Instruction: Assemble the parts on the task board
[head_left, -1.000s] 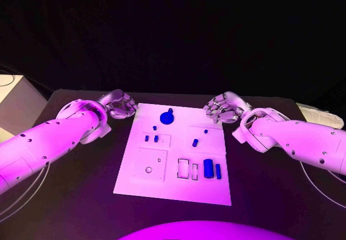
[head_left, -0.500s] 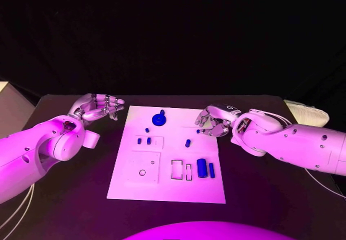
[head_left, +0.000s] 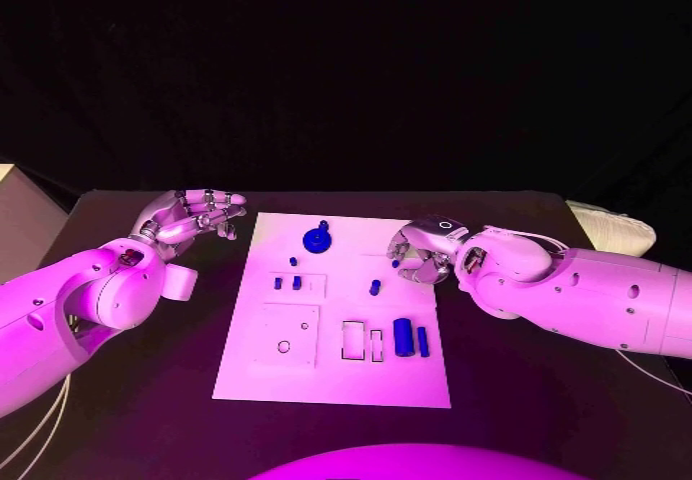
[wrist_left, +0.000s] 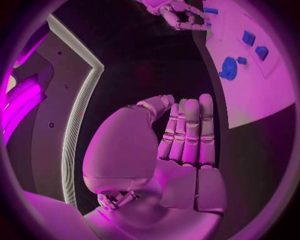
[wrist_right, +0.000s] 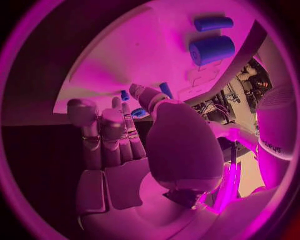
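Note:
The white task board (head_left: 325, 370) lies mid-table. On it are a round blue part with a knob (head_left: 316, 238), several small blue parts such as one near the middle (head_left: 374, 287), and a thick blue cylinder (head_left: 402, 335) beside a thin one (head_left: 423, 340). My left hand (head_left: 195, 215) hovers off the board's far left corner, fingers apart, holding nothing. My right hand (head_left: 418, 252) hangs over the board's right edge by a small blue part (head_left: 395, 264). In the right wrist view its fingers (wrist_right: 106, 135) are bent and bare, near a small blue part (wrist_right: 165, 89).
A white object (head_left: 613, 228) lies at the table's far right edge. A pale box corner (head_left: 18, 215) stands off the table's left side. In the left wrist view the board (wrist_left: 250, 95) with the round part (wrist_left: 229, 68) lies beyond my fingers.
The camera shifted after the earliest frame. My right hand has moved in over the board's right edge toward the small part. My left hand's fingers have spread out.

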